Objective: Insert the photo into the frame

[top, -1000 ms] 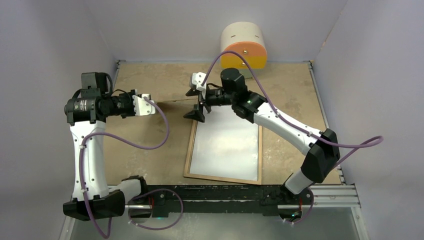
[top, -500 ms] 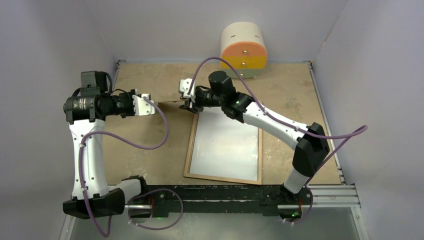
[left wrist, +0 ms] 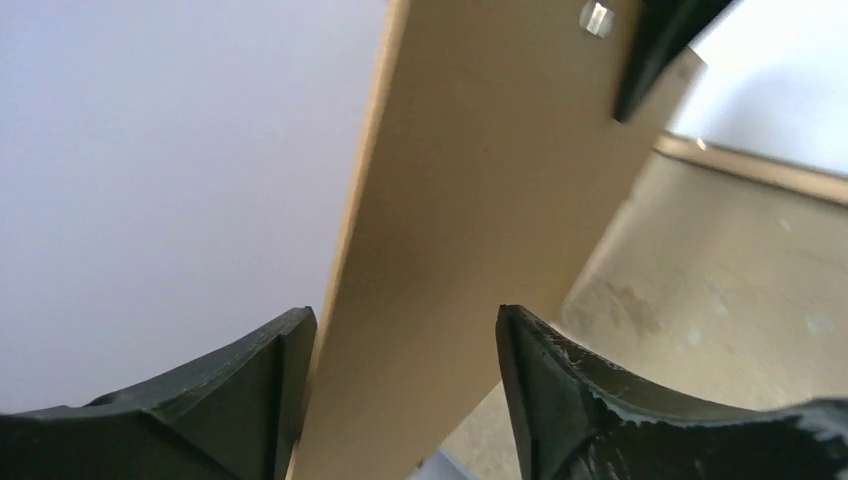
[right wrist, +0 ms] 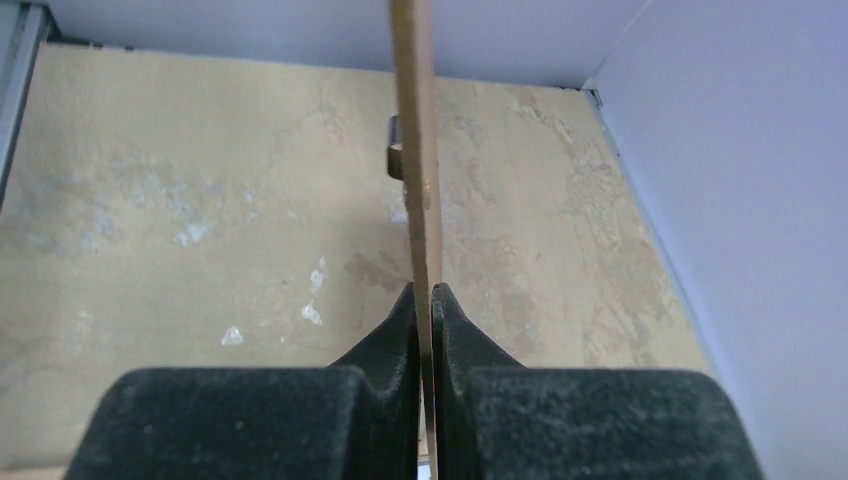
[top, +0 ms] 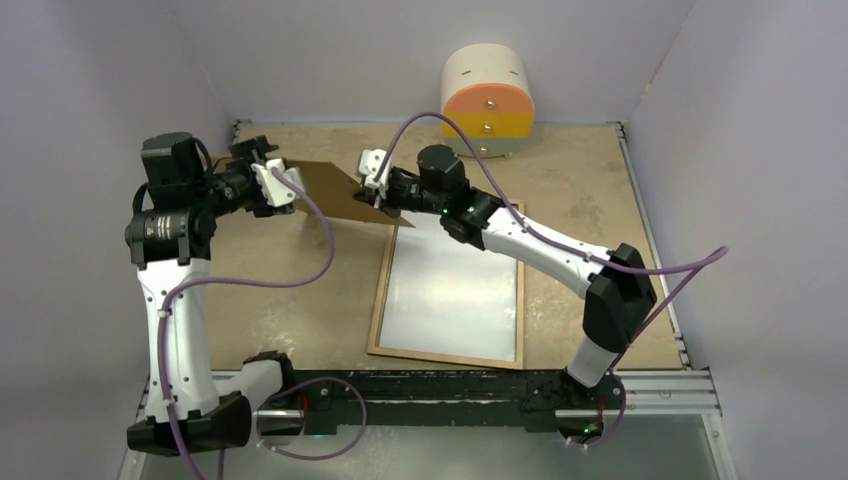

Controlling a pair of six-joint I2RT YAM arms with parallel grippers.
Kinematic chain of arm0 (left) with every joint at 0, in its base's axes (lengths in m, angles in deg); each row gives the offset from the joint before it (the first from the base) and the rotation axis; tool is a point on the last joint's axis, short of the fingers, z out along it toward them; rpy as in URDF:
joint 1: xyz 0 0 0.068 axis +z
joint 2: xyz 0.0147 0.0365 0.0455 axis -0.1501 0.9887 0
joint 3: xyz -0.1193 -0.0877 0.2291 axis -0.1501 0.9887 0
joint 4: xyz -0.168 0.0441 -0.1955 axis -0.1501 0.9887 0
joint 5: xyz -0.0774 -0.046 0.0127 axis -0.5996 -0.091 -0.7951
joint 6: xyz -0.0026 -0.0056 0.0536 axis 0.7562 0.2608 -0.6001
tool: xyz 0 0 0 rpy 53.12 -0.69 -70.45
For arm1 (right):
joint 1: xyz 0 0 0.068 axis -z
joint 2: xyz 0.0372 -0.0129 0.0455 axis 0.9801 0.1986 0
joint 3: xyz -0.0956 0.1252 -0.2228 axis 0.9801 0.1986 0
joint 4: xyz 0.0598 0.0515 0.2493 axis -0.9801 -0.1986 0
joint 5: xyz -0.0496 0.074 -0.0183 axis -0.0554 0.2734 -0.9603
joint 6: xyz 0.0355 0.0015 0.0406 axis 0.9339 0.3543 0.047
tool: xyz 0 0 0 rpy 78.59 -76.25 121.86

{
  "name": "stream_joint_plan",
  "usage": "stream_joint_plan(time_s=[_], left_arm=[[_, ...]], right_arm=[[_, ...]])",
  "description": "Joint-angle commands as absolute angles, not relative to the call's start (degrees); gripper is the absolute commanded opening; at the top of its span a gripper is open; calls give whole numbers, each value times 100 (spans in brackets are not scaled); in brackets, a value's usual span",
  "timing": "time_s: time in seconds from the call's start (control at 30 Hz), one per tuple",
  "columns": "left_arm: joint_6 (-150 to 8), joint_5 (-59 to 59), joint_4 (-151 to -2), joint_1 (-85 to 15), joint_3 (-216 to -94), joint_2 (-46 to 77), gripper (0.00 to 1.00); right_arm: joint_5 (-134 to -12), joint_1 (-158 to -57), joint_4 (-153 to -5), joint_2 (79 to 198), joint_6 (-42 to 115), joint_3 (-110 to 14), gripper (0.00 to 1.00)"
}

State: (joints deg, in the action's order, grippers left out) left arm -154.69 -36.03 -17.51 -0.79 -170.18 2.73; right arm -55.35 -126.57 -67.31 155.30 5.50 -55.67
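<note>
The frame (top: pixel 378 300) lies on the table with its light wood back up, and the photo (top: pixel 450 290) rests inside it, white back up. A brown backing board (top: pixel 335 195) hangs tilted above the table, left of the frame's far end. My right gripper (top: pixel 383 205) is shut on the board's right end; in the right wrist view the thin board edge (right wrist: pixel 412 150) runs up from between the pinched jaws (right wrist: pixel 421 292). My left gripper (top: pixel 285 185) is open at the board's left end. There the board (left wrist: pixel 480 200) passes between the spread fingers (left wrist: pixel 402 318).
A round cream and orange-yellow drawer unit (top: pixel 487 88) stands at the back wall. Pale purple walls close in the table on three sides. A metal rail (top: pixel 660 385) with the arm bases runs along the near edge.
My right gripper moved left and shut on the board's right end. My left gripper opened and its wrist rose. The board, edge-on before, now shows its brown face.
</note>
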Motion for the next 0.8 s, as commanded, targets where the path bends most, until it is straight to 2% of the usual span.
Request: stream_joint_plan(time_s=[0.0, 0.1, 0.2, 0.43, 0.77], left_arm=[[-13090, -3518, -4124, -82, -16794, -80, 72], [-12076, -3174, -4785, -82, -16854, -37, 86], [-11663, -3045, -4861, -83, -16985, 42, 90], [-11550, -2518, -4335, -81, -17116, 212, 93], [-11600, -2242, -3521, -64, -17195, 402, 94]], right_arm=[[-6100, -12592, -5815, 14999, 1847, -5430, 0], [-6106, -12578, -5633, 14935, 2256, -5329, 0], [-6044, -12513, -5425, 14963, 2763, -5244, 0], [-6070, -12320, -5128, 15178, 4160, -5249, 0], [-5259, -11588, -4218, 15640, 6724, -5095, 0]])
